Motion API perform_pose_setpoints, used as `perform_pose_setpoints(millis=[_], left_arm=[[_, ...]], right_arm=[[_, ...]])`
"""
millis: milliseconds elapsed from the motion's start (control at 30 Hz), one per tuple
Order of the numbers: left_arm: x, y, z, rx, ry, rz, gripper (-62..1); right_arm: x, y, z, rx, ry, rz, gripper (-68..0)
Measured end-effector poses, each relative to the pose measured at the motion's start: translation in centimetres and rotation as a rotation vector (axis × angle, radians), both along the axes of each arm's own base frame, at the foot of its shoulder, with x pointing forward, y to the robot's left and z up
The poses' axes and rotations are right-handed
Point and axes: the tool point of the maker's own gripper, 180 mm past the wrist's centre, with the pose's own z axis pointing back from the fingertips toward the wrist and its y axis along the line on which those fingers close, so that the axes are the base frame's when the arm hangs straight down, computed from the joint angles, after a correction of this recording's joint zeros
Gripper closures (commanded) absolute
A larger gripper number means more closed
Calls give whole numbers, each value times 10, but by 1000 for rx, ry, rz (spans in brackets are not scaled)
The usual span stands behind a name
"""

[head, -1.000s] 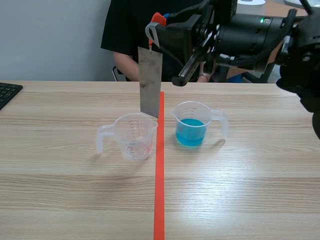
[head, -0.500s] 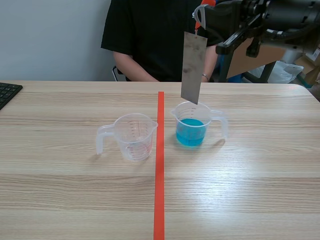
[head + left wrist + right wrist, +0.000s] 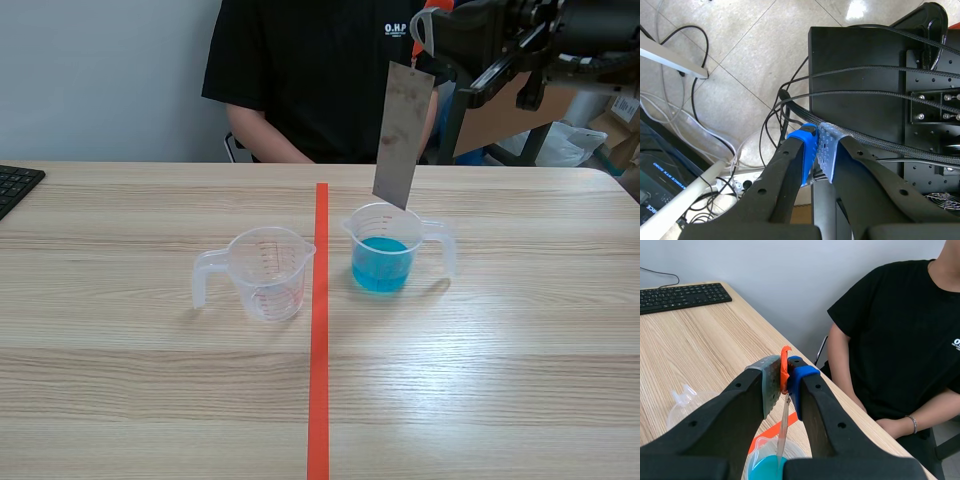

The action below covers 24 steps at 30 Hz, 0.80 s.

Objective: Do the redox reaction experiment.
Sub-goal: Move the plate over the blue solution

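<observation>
The left arm's fingers (image 3: pixel 804 150) are pressed together on nothing, over floor cables (image 3: pixel 699 119). On the counter (image 3: pixel 480 380) an empty measuring cup (image 3: pixel 268 272) and a cup of blue liquid (image 3: pixel 385 250) flank the tape line (image 3: pixel 319 400). The right arm's fingers (image 3: pixel 801 380) clamp the orange tab (image 3: pixel 785 362) of a metal strip (image 3: pixel 403 135), which hangs over the blue cup, its lower end at the rim

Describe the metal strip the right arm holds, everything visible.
The metal strip is a thin, dull grey rectangle with darker blotches. It hangs nearly upright, slightly tilted, by an orange tab at its top, pinched in the right gripper. Its lower edge is about level with the rim of the cup of blue liquid.
</observation>
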Motion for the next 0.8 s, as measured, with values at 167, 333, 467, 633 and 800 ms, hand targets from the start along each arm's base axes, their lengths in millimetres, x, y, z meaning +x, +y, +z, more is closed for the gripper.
perform_pose_setpoints(millis=[167,333,467,633,800], left_arm=[[0,0,0,0,0,0,-34],[1,5,3,10,-3,-16,-34],[12,19,24,25,-71,-56,-34],[40,25,58,24,-150,-218,-34],[79,19,84,18,-202,-414,-34]], right_arm=[[0,0,0,0,0,0,-15],[0,0,0,0,0,1,-15],[0,0,0,0,0,1,-15],[0,0,0,0,0,1,-15],[0,0,0,0,0,1,-15]])
